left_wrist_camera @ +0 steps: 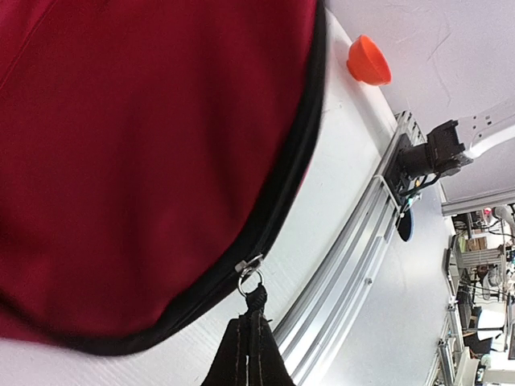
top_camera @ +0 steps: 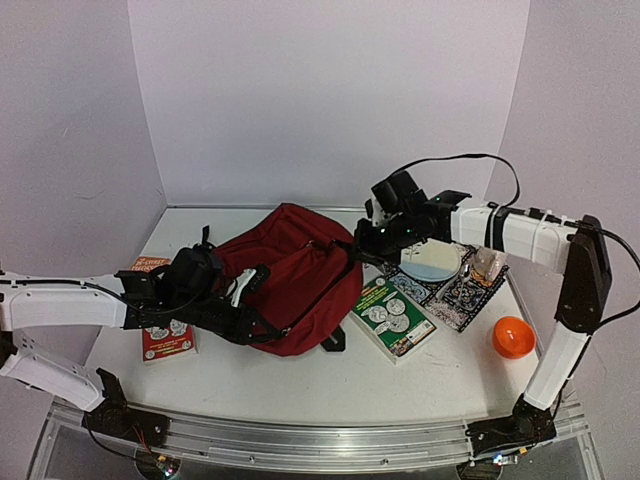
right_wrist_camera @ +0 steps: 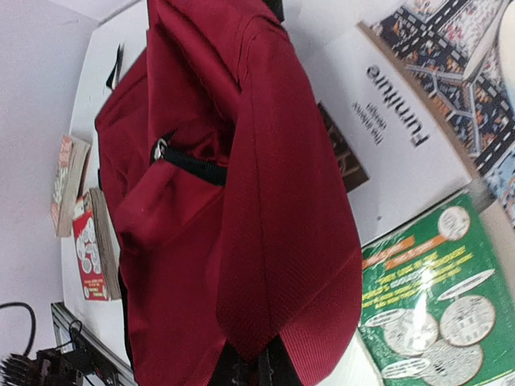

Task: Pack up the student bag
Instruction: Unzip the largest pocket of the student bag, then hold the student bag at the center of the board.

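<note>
Closest in: one orange bowl [top_camera: 513, 337], one green book [top_camera: 392, 318] with round pictures on it, and two small books [top_camera: 168, 340] off to the left. The student bag [top_camera: 300, 280] lies mid-table. The left gripper [top_camera: 250, 283] is pinched on its zipper pull [left_wrist_camera: 251, 338], and the right gripper [right_wrist_camera: 256, 371] is clamped on its red fabric. Further back there's one white book [right_wrist_camera: 402, 137] that reads "Furniture".

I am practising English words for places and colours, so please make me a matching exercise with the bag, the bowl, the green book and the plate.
1 bag
2 bowl
3 green book
4 plate

A orange, far right
B on the patterned book
C dark red, in the middle
D flat, just right of the bag

Pairs: 1-C, 2-A, 3-D, 4-B
</note>
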Tool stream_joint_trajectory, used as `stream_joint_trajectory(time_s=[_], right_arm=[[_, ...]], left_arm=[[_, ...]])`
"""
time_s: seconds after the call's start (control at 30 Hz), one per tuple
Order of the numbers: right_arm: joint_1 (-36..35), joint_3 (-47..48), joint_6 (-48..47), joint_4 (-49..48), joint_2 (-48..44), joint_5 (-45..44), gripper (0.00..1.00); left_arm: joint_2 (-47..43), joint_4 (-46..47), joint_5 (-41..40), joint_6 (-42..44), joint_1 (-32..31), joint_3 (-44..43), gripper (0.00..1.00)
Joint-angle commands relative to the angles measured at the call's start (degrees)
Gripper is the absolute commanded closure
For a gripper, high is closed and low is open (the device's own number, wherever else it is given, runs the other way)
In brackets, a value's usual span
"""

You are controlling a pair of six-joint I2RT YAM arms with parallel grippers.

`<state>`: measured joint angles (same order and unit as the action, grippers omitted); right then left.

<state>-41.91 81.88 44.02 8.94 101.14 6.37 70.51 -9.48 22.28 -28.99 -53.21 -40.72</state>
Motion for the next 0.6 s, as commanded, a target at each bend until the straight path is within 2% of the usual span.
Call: stream_joint_trajectory(time_s=[0.0,0.2,0.27,0.47,0.57], right_arm=[[3.3,7.9,-4.8,2.3,1.6,-2.6,0.98],[3.3,15.0,-5.6,4.2,8.3,-0.3,0.93],[3.0,13.9,-5.4,4.3,7.8,-0.1,0.87],[-0.1,5.2,-3.4,4.6,0.8,-4.0,0.55],[-2.4,-0.1,-0.2,4.5,-3.1,-5.5,0.48]], left_arm=[[-2.5,-6.4,-1.8,-0.2,-0.3,2.2,1.00],[-2.5,-6.4,-2.1,-0.4,-0.4,0.1,1.00],[-0.3,-5.2,-1.9,-0.3,-0.4,-1.9,1.00],[6.2,1.2,1.5,-0.5,-0.5,-6.1,1.00],[8.4,3.2,2.8,-0.5,-0.5,-7.4,1.00]])
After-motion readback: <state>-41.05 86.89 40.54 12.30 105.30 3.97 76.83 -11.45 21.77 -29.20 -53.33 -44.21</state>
